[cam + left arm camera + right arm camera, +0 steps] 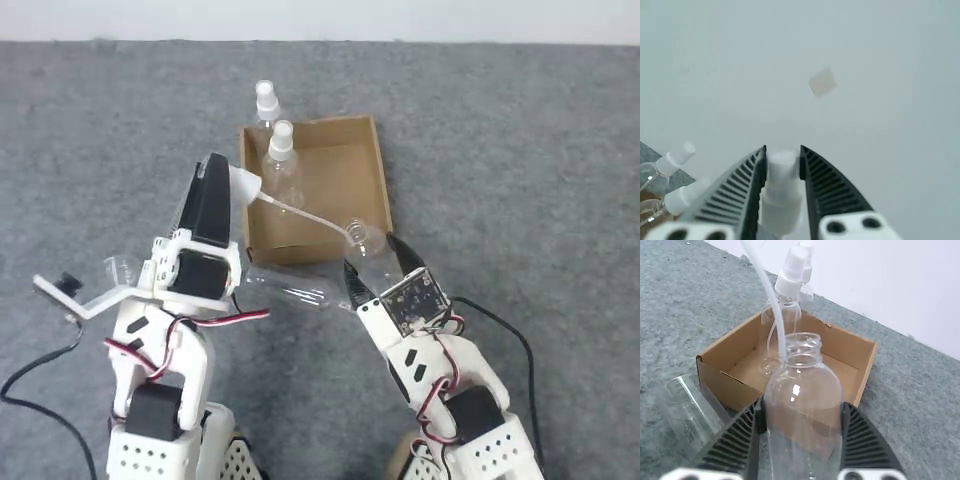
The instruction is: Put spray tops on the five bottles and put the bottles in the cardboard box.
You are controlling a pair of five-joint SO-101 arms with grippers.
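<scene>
One clear plastic bottle with an open neck stands upright in the right end effector, whose black jaws are clamped on its body, just outside the 5 o'clock corner of the shallow brown cardboard box. The left end effector is closed on a white spray top. That top's thin dip tube slants across the box to the bottle's mouth (whether its tip is already inside I cannot tell).

By my reading the task is less than half done. One capped clear bottle stands in the box's 11 o'clock corner. A second capped one stands at the box's 12 o'clock edge, inside or just beyond it.

Left to do: seat this top, box the bottle, then deal with an uncapped clear bottle lying on the grey carpeted surface between the arms, and with another clear piece at 9 o'clock of the left arm. The lying bottle sits close under both arms and could get nudged.
</scene>
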